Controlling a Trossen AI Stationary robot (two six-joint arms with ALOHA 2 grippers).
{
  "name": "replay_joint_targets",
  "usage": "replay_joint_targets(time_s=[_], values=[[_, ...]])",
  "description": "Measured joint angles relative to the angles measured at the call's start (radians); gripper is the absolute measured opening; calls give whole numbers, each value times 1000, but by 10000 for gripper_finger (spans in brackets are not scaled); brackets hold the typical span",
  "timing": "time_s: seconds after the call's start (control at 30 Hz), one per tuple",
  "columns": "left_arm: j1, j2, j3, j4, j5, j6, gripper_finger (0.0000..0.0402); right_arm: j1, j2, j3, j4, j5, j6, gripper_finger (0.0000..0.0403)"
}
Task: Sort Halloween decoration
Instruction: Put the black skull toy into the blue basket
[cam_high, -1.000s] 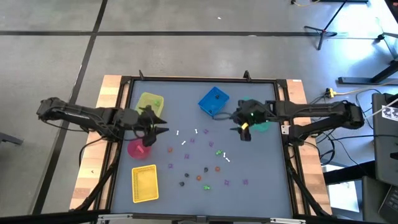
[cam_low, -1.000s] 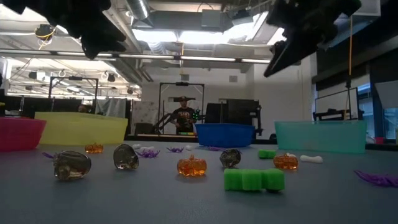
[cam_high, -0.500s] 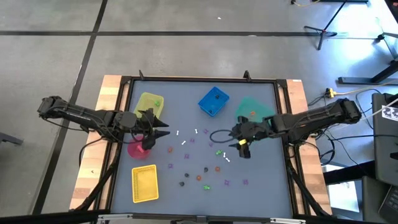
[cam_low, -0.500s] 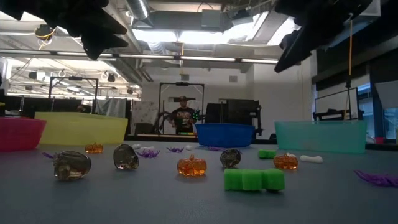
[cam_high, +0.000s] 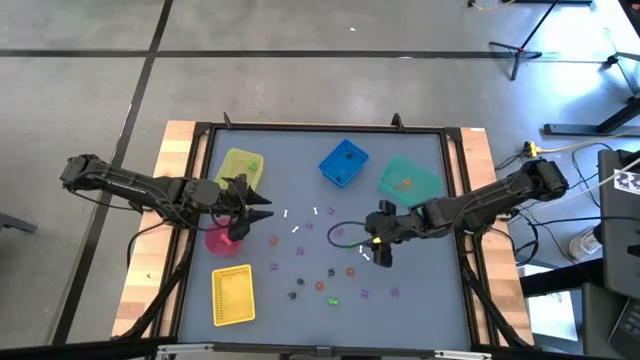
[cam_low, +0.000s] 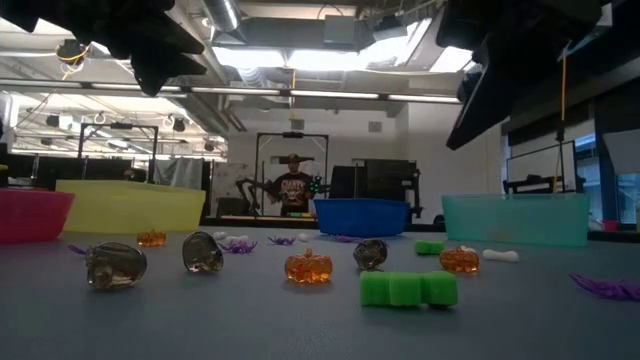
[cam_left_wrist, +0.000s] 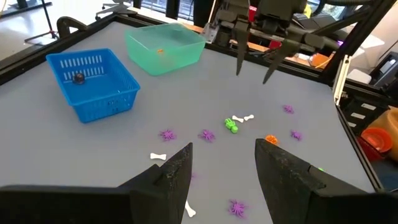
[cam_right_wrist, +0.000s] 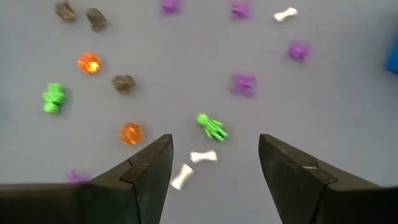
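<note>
While no readable writing or brand shows on any bin or trinket, the layout is clear enough. Halloween decoration (cam_high: 325, 262) is scattered loose over the middle of the desk (cam_high: 420, 290): purple, orange, green, dark and white bits, all small. From above most are only coloured specks; shapes can't be made out there.

Right hand (cam_high: 378, 248) hangs over the scatter near the middle of the desk, fingers spread wide, nothing between them. Its wrist view looks down between the fingers (cam_right_wrist: 146, 174) at a green figure (cam_right_wrist: 212, 127) and two white bones (cam_right_wrist: 194, 165) just beside it, with an orange pumpkin (cam_right_wrist: 130, 133) near. Another purple piece is cut off at that view's edge.

Left hand (cam_high: 250, 206) hovers at the left side, between the yellow bin (cam_high: 239, 166) and the pink bin (cam_high: 222, 241), fingers apart and empty. It partly covers the pink bin from above.

Bins: blue basket (cam_high: 343, 164) at the back with a dark piece inside, teal bin (cam_high: 409, 179) to its right with an orange piece inside, flat yellow basket (cam_high: 233, 295) at the front left. Green bit shows in the yellow bin.

Low view: both arms are cut off at the top, dark silhouettes only. Green block (cam_low: 408, 289), pumpkin (cam_low: 308, 267) and dark skulls (cam_low: 116, 265) sit closest. A person (cam_low: 293, 190) stands far back in the room, small and dim.
</note>
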Motion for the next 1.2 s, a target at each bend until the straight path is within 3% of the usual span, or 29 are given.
replay_joint_targets(time_s=[0.1, 0.43, 0.57, 1.2], values=[[0, 0, 0, 0, 1, 3, 158, 0, 35, 0, 96, -29, -43, 237], [0, 0, 0, 0, -1, 3, 158, 0, 192, 0, 488, -224, -442, 237], [0, 0, 0, 0, -2, 4, 158, -3, 241, 0, 525, -264, -471, 237], [0, 0, 0, 0, -3, 4, 158, -2, 428, 1, 713, -263, -472, 237]])
